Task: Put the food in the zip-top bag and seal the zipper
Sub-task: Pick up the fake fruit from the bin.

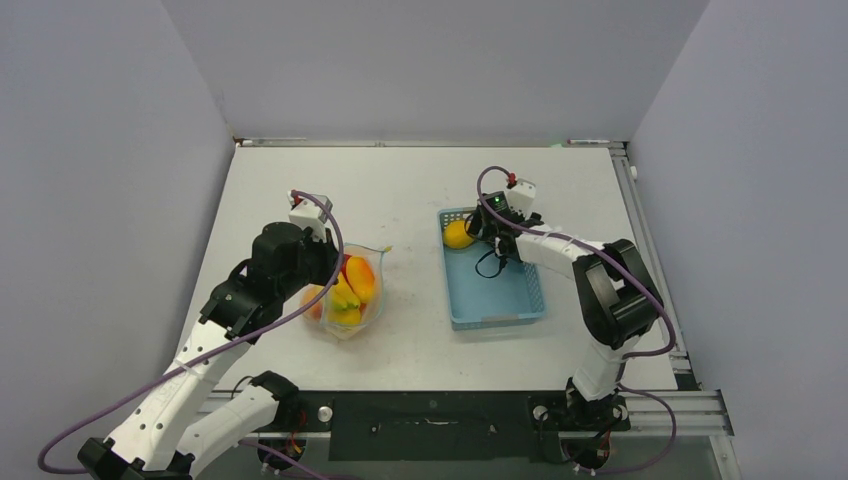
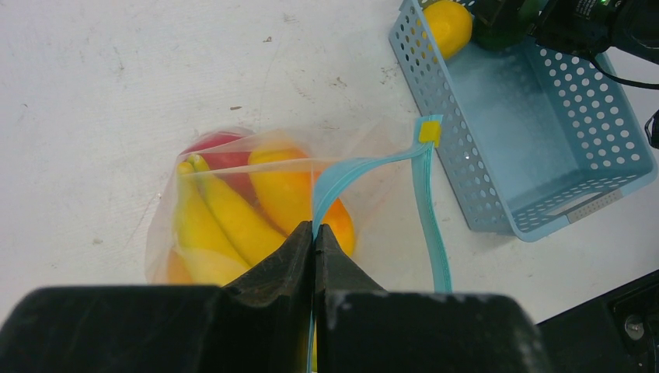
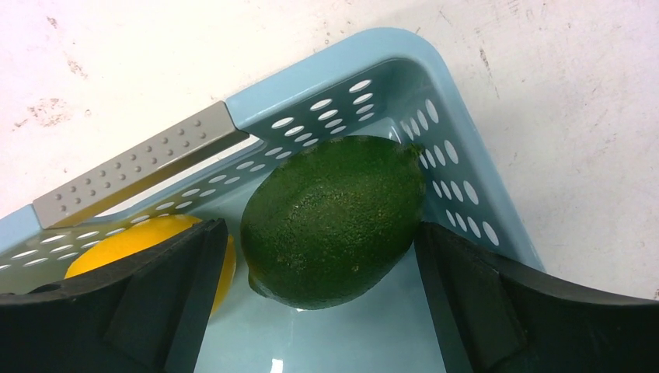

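The zip-top bag (image 2: pixel 256 194) lies on the white table with its mouth open. It holds food: yellow bananas (image 2: pixel 221 217), a red apple (image 2: pixel 214 144) and an orange-yellow mango (image 2: pixel 284 183). My left gripper (image 2: pixel 315 229) is shut on the teal zipper (image 2: pixel 365 165), pinching one strip of it above the fruit. In the top view it (image 1: pixel 335 265) sits at the bag (image 1: pixel 345 300). My right gripper (image 3: pixel 317 233) is open down in the far corner of the basket. Its fingers stand either side of a green lime (image 3: pixel 334 217). A yellow lemon (image 3: pixel 148 241) lies just behind the left finger.
The light-blue lattice basket (image 1: pixel 495 300) stands right of the bag, close to its free zipper end with a yellow tab (image 2: pixel 429 132). A grey handle (image 3: pixel 132 175) runs along its far rim. Grey walls close in the table at the left, back and right.
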`<state>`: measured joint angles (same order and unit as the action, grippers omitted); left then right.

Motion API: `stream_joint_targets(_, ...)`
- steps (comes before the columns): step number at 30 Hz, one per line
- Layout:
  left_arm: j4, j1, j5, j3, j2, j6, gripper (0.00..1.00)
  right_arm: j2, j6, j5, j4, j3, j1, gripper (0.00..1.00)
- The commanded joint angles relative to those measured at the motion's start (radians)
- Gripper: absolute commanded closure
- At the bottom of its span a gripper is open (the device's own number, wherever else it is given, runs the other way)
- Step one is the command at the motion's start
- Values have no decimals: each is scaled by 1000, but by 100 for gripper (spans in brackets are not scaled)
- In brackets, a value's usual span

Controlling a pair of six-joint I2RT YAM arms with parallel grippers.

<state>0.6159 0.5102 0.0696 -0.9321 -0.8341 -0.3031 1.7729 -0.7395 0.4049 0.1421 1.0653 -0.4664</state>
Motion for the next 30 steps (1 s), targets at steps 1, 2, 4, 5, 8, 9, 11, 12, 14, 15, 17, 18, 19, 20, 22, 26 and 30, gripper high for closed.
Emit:
stream_joint_targets(1,-32,-6,-17,-27,7,9,100,15,-16,39,-36,37,12,5)
stream_joint_targets(2,-32,-6,-17,-27,7,9,100,16,-19,39,-38,37,12,5)
stream_joint_targets(4,-33,-6,-16,-26,9,9,100,19,-20,40,-38,38,12,8)
stream_joint_targets(5,-32,-6,-18,-27,9,10,100,17,-21,41,-40,36,14,11)
stream_joint_targets(8,-32,-6,-18,-26,9,10,100,14,-23,44,-45,30,14,19)
stream_joint_targets(9,-33,-6,-20,-27,9,10,100,12,-22,45,-44,29,14,21)
stream_joint_targets(11,-32,-5,-21,-27,10,10,100,10,-20,48,-44,27,14,25)
stream_joint_targets(12,-33,-5,-22,-26,10,9,100,10,-19,50,-43,28,14,27)
stream_joint_targets(14,-32,-6,-23,-27,10,10,100,11,-15,49,-39,30,14,34)
stream_joint_targets(15,-33,-6,-24,-27,10,10,100,11,-14,50,-37,31,14,38)
stream_joint_targets(17,-32,-6,-24,-26,10,10,100,6,-11,46,-35,31,14,48)
stream_joint_targets(18,-31,-6,-25,-26,10,10,100,2,-11,43,-35,29,14,53)
stream_joint_targets(19,-32,-6,-25,-26,11,10,100,-4,-9,42,-35,26,14,59)
stream_joint_targets(20,-33,-5,-25,-27,11,10,100,-11,-8,40,-36,22,14,64)
stream_joint_targets(22,-33,-5,-26,-27,12,10,100,-31,-4,35,-41,7,14,73)
stream_joint_targets(26,-33,-4,-25,-25,15,10,100,-67,7,7,-44,-12,12,85)
stream_joint_targets(30,-34,-6,-25,-25,16,10,100,-109,12,-11,-39,-34,6,90)
